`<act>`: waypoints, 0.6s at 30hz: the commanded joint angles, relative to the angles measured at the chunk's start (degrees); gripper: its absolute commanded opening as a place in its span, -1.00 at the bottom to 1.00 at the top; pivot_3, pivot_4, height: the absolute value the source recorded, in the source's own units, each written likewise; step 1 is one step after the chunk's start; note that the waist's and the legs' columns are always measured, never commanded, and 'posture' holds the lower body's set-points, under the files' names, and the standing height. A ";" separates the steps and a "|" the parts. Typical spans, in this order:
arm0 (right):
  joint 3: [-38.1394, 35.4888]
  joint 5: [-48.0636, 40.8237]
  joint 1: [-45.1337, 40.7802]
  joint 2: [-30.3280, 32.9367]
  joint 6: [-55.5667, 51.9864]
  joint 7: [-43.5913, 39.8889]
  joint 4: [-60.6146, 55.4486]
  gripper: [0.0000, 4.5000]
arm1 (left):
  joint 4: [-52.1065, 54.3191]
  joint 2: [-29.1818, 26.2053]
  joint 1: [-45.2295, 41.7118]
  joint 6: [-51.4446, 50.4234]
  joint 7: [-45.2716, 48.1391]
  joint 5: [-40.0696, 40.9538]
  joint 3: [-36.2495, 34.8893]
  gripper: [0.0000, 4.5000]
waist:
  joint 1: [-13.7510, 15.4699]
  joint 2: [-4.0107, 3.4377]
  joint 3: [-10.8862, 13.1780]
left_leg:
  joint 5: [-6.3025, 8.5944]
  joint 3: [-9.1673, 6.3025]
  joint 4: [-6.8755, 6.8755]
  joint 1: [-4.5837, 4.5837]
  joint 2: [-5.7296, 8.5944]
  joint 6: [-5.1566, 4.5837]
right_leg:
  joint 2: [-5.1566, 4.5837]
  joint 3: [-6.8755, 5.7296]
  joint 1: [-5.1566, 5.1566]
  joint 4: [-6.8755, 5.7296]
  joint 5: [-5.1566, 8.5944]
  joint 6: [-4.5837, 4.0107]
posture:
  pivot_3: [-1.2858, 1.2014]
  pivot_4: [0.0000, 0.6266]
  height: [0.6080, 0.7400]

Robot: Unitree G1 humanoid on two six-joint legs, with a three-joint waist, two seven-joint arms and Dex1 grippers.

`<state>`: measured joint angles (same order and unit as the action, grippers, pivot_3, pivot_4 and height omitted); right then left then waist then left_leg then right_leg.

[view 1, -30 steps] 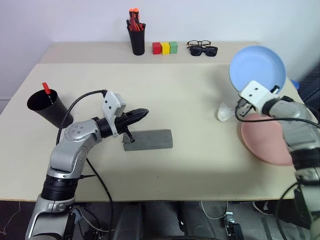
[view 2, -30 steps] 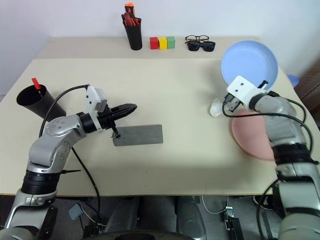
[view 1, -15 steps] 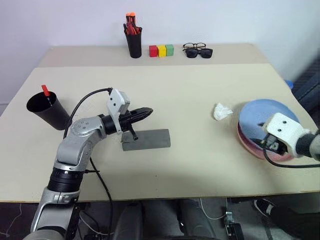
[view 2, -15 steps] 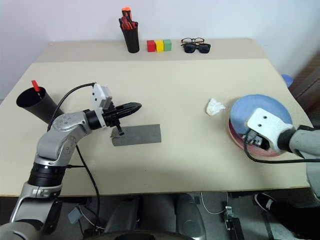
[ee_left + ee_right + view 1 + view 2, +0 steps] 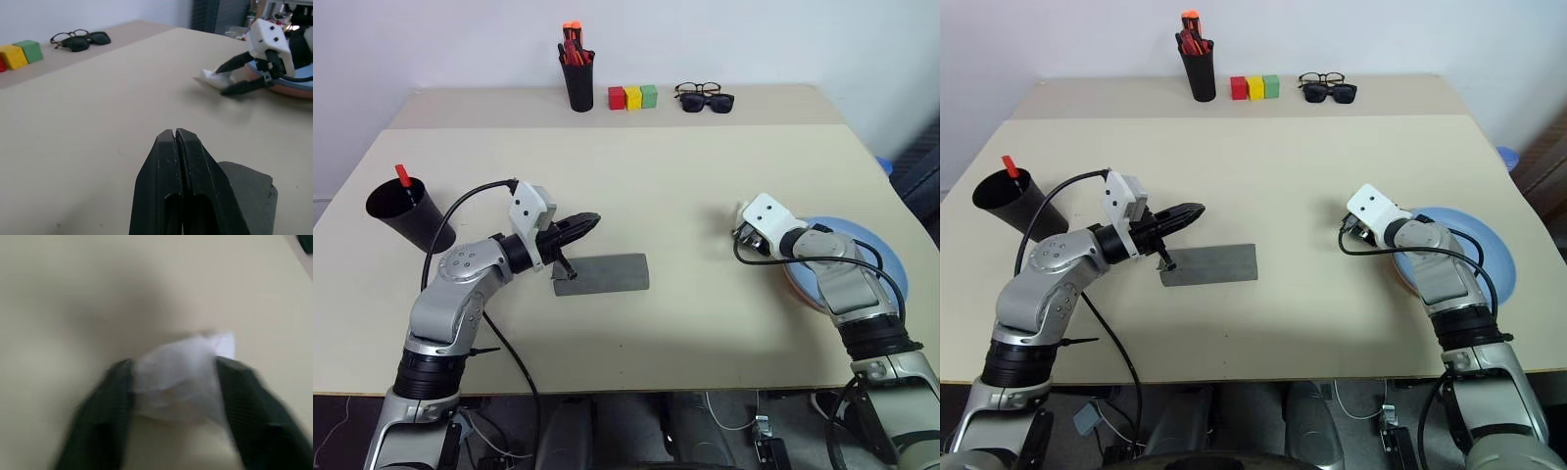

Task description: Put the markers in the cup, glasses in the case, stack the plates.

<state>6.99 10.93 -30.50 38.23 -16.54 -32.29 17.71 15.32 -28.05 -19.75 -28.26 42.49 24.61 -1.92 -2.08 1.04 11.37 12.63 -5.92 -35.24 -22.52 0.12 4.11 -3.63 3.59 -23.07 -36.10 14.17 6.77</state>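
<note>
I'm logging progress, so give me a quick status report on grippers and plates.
Left gripper shut, empty, above the grey case. Right gripper open around a crumpled white tissue. Blue plate stacked on pink plate. Nothing blocking.

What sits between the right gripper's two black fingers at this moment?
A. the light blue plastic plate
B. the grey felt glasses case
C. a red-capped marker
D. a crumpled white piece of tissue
D: the right gripper has its fingers spread either side of the crumpled white tissue on the beige table; the light blue plate lies to the right of it.
</note>
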 commanded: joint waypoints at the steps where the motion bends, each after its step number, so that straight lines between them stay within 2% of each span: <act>1: -0.34 0.84 -0.64 0.37 1.19 0.72 -0.04 -0.85 | 3.04 -0.58 0.88 -0.48 -0.89 1.79 -2.18 -1.00 | -0.18 0.00 0.00 | 0.00 0.00 0.00 0.00 0.00 0.00 | 0.00 0.00 0.00 0.00 0.00 0.00 | 0.03 -0.52 1.00; 2: -0.48 0.98 -0.50 0.50 1.13 0.85 -0.60 -0.98 | 3.24 -0.70 1.24 -0.70 -1.08 2.04 -2.42 -1.00 | -0.27 0.00 0.00 | 0.00 0.00 0.00 0.00 0.00 0.00 | 0.00 0.00 0.00 0.00 0.00 0.00 | 0.03 -0.52 1.00; 5: -3.38 0.94 2.12 3.14 -0.39 1.12 -7.64 -0.98 | 2.66 -1.00 2.43 -0.18 -1.64 1.86 -3.17 -1.00 | -0.34 -0.02 0.00 | 0.00 -0.01 0.01 0.02 0.00 0.00 | 0.02 0.00 0.00 -0.03 0.00 0.00 | 0.03 -0.52 1.00; 8: -10.07 -2.18 7.62 7.22 -3.82 -1.28 -18.39 -0.98 | 0.85 -1.47 3.33 0.80 -1.82 1.17 -4.04 -1.00 | -0.05 -0.05 0.02 | 0.00 -0.02 0.05 -0.02 0.00 -0.01 | 0.01 0.00 -0.04 -0.02 0.02 0.04 | 0.03 -0.52 1.00; 11: -19.51 -6.20 16.56 11.61 -8.25 -5.58 -28.43 -0.98 | -1.50 -2.42 3.49 1.62 -1.04 1.23 -5.01 -1.00 | 0.43 -0.04 0.02 | 0.01 -0.02 0.06 -0.02 0.00 -0.02 | 0.01 0.00 -0.04 0.01 0.04 0.05 | 0.03 -0.52 1.00; 14: -26.88 -7.92 24.84 14.54 -12.63 -8.46 -33.39 -0.98 | -3.86 -2.44 2.65 2.84 -2.00 0.32 -5.69 -1.00 | 0.99 -0.01 0.00 | 0.02 -0.01 0.07 0.00 0.00 -0.04 | 0.02 0.00 -0.02 0.01 0.06 0.03 | 0.03 -0.52 1.00; 17: -29.07 -8.59 30.03 15.24 -14.49 -9.51 -35.06 -0.56 | -4.96 -2.07 2.61 4.14 -3.73 -0.07 -6.92 -1.00 | 0.77 0.01 -0.01 | 0.02 0.10 -0.01 0.04 0.00 -0.04 | 0.01 0.08 0.00 0.02 0.14 -0.16 | 0.03 -0.52 1.00; 18: -29.23 -9.01 30.36 14.87 -14.76 -9.31 -35.39 -0.35 | -5.14 -2.11 2.97 4.63 -4.25 -0.43 -7.16 -1.00 | 0.66 0.01 -0.01 | 0.02 0.16 -0.01 0.07 -0.01 -0.04 | 0.01 0.14 0.00 0.02 0.14 -0.19 | 0.03 -0.52 1.00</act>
<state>-20.20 2.83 0.29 52.70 -30.98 -41.50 -15.14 9.38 -29.96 -16.53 -25.39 39.05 24.42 -7.32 -1.42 1.05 11.36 12.65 -5.70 -35.26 -22.43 0.12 4.07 -3.63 3.78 -23.07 -36.09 14.30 6.58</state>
